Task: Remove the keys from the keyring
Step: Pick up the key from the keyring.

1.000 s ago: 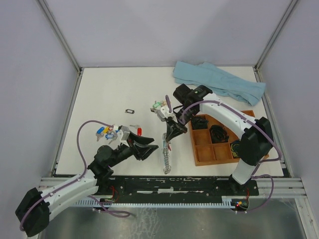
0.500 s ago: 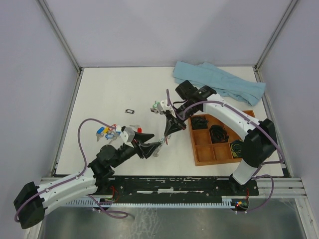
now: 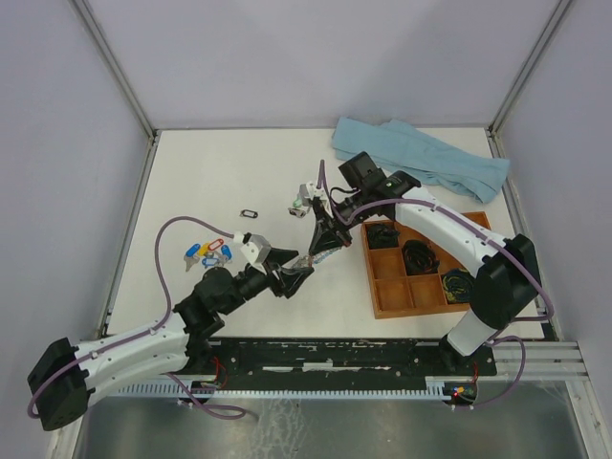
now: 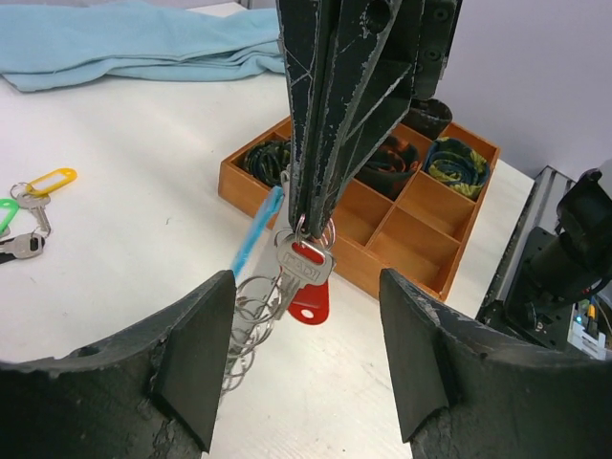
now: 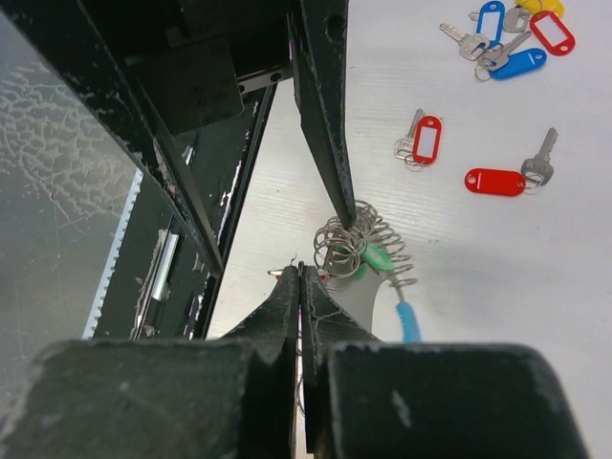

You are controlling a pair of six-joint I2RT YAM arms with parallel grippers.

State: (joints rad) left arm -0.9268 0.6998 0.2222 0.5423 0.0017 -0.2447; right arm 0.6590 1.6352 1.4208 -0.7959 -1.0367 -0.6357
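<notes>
Mid-table, just left of the wooden tray [image 3: 382, 301], right gripper [image 4: 304, 225] is pinched tight on the keyring [image 4: 253, 320], with a red-tagged key [image 4: 308, 296] dangling. Left gripper [image 4: 308, 356] spread wide either side of it, holding nothing. Loose keys [image 3: 206, 253] lie left.

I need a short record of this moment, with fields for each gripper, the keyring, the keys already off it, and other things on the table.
right gripper: shut on the keyring
keyring: metal rings with a light-blue arc, hanging below the right gripper
left gripper: open, fingers either side of the red-tagged key, not touching it
red-tagged key: hangs on the keyring
loose keys: coloured tags, lying on the table
other: wooden tray, blue cloth
</notes>
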